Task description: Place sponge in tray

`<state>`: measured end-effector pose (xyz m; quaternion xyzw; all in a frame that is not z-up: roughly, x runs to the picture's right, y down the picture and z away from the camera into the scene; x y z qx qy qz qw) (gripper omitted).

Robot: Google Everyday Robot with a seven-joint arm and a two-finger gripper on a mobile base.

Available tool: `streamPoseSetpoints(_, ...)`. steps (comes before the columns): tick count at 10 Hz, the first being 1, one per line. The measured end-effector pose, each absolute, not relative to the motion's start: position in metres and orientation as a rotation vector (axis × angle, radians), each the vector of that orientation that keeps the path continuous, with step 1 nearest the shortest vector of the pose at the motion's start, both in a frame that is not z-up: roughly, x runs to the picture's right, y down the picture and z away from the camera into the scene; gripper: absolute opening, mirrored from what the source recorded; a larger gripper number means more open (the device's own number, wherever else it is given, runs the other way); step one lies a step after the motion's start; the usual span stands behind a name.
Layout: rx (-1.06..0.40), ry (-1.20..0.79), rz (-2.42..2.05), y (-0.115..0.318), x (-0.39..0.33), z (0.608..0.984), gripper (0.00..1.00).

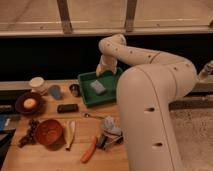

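The pale blue-grey sponge (98, 87) lies flat inside the green tray (86, 98) at the back of the wooden table. My gripper (101, 70) hangs above the tray's far edge, just beyond and above the sponge, apart from it. The white arm curves in from the right and hides the tray's right rim.
Left of the tray stand a small dark cup (75, 90), a blue object (55, 92) and a white cup (36, 84). A dark plate (20, 106), a black block (67, 107), a red bowl (48, 132), a banana (70, 134), a carrot (89, 149) and a crumpled bag (111, 127) lie nearer.
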<state>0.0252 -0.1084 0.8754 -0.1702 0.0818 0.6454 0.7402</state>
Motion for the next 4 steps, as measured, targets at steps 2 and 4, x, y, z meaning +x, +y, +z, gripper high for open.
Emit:
streamPoseSetpoints(2, -0.276, 0.195, 1.476, -0.121, 0.062, 0.849, 0.62)
streamPoseSetpoints(4, -0.269, 0.194, 1.484, -0.122, 0.063, 0.846, 0.62)
